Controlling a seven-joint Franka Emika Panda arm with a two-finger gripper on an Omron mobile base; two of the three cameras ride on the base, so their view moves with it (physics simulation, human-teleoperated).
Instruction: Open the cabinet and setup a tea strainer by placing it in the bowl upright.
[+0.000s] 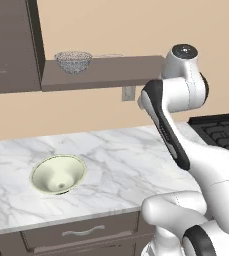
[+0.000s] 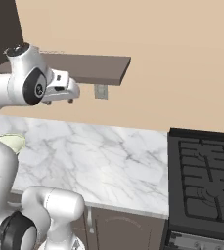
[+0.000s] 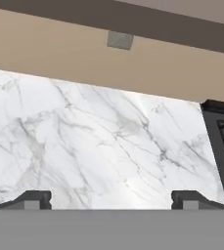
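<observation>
My end effector (image 3: 111, 199) hangs empty, its two tips spread wide at the bottom of the hand view, above bare marble worktop (image 3: 84, 141). The tea strainer (image 1: 73, 61) sits at the upper left of the left base view on the dark shelf (image 1: 116, 70), open side up, with its long handle pointing right. The bowl (image 1: 58, 174) waits lower left, also mouth-up. I judge grasping and placing remain.

marble counter (image 1: 116, 150), beige wall (image 2: 182, 58), perhaps stove (image 2: 206, 171)

The arm hides most of the bowl (image 2: 11, 142) (right base view).
</observation>
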